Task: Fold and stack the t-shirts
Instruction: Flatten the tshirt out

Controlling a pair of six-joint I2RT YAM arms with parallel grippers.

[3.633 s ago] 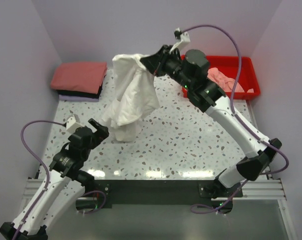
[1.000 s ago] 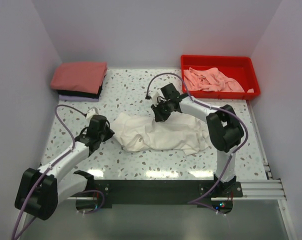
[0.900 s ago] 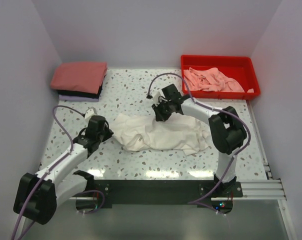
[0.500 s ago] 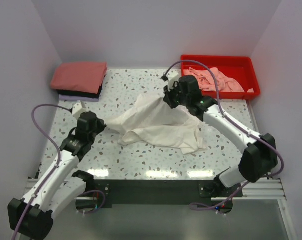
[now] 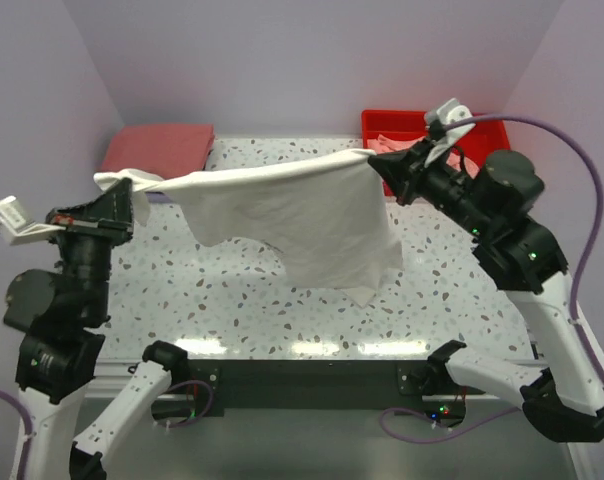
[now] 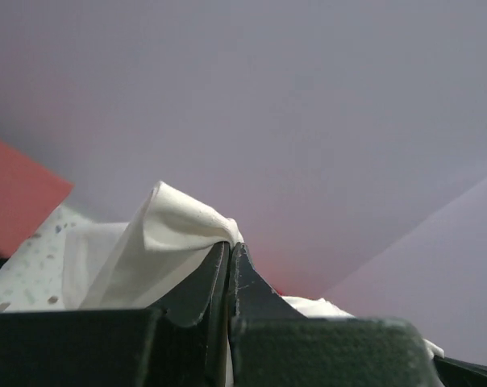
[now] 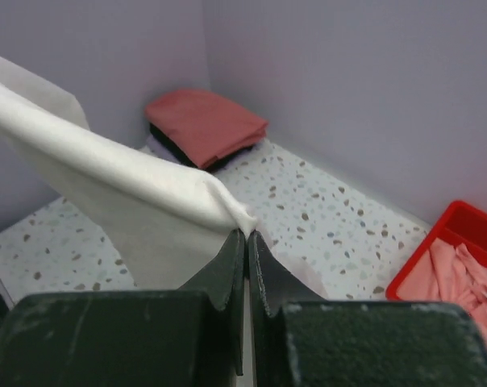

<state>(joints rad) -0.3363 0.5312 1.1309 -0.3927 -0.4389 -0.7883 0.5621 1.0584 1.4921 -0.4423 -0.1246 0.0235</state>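
Observation:
A white t-shirt (image 5: 282, 205) hangs stretched in the air between both arms, its lower edge drooping toward the table at the right. My left gripper (image 5: 132, 190) is shut on its left end, where the cloth (image 6: 175, 230) bunches over the fingertips. My right gripper (image 5: 382, 160) is shut on its right end, the fabric (image 7: 147, 205) pinched at the tips. Folded t-shirts (image 5: 160, 150) are stacked at the back left, salmon-red on top (image 7: 205, 122), black and lavender beneath. Light pink t-shirts (image 7: 461, 278) lie crumpled in the tray.
A red plastic tray (image 5: 482, 125) stands at the back right, partly behind my right arm. Lavender walls enclose the speckled table (image 5: 232, 290) on three sides. A black rail (image 5: 312, 375) runs along the near edge.
Both arms have risen and drawn apart, lifting the white t-shirt off the table and pulling it taut between them. Earlier it lay crumpled mid-table.

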